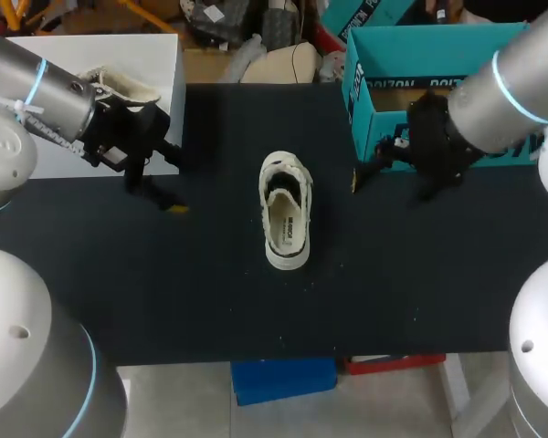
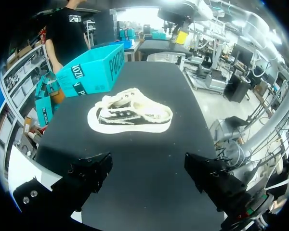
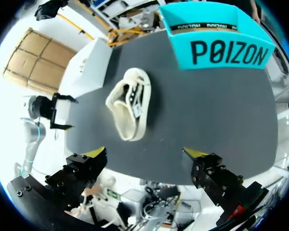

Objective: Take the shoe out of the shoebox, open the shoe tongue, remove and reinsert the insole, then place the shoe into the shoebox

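We are facing the sneaker (image 1: 286, 219), which is lying mid-tabletop (image 1: 210, 292) with its long axis running near to far, outside the teal shoebox (image 1: 411, 59) at far right, between our open, empty left tool (image 2: 148, 163) and seemingly nearer, equally open right tool (image 3: 144, 153).

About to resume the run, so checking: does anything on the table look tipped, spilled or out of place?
Nothing stands out. The shoe rests sole down, the shoebox stands open and upright, and the left tool and right tool are both open, well clear of the shoe on either side.
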Robot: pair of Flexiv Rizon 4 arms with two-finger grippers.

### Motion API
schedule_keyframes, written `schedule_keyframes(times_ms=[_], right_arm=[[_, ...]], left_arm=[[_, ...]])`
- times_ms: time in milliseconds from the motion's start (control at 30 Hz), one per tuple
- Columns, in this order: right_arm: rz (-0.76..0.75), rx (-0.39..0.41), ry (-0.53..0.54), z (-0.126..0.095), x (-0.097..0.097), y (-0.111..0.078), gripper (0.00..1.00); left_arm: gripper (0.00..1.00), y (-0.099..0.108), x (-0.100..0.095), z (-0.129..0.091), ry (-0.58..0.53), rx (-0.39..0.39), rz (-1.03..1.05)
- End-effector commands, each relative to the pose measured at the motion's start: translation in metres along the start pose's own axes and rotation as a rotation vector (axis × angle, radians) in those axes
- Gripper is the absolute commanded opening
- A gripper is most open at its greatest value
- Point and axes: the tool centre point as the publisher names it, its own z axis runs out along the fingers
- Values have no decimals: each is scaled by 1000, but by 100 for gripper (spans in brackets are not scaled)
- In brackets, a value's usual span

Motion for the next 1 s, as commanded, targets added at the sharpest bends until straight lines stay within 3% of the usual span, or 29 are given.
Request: schedule_keyframes(times_ms=[33,567,733,1000], right_arm=[[-16,109,-376,11,13,37,100],[-22,110,-412,14,12,41,100],[-30,132,-473,26,12,51,100],[-45,157,-484,51,16,58,100]], left_arm=[[100,1,1,1,-3,0,1],[100,1,1,1,-3,0,1],[100,1,1,1,-3,0,1],[100,1,1,1,-3,0,1]])
